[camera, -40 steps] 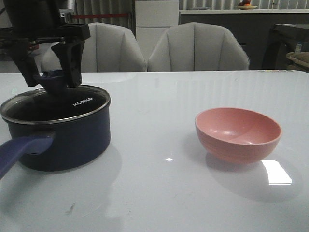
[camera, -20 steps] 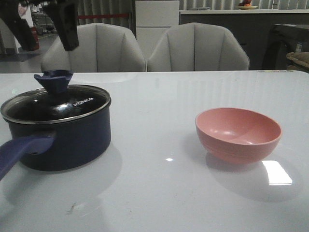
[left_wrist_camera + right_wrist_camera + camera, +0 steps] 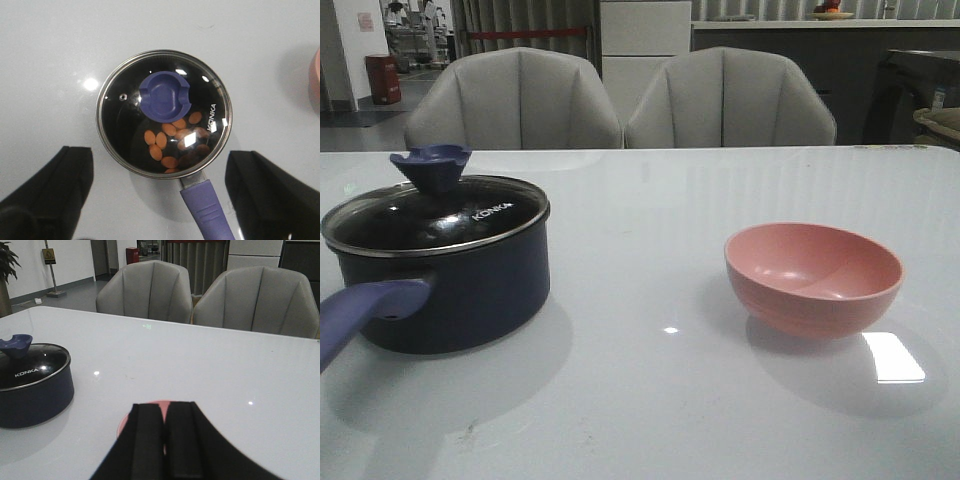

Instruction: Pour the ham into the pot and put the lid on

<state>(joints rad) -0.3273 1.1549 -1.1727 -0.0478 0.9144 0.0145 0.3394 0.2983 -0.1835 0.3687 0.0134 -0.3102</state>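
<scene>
The dark navy pot stands at the table's left with its purple-blue handle toward the front. The glass lid with the blue knob sits on it. In the left wrist view the ham shows as several orange slices under the lid, inside the pot. My left gripper is open and empty, high above the pot, out of the front view. My right gripper is shut and empty, above the near side of the pink bowl.
The empty pink bowl stands at the table's right. Two grey chairs stand behind the far edge. The pot also shows at the left in the right wrist view.
My left gripper has let go of the lid knob and risen out of the front view. The lid stays on the pot.
</scene>
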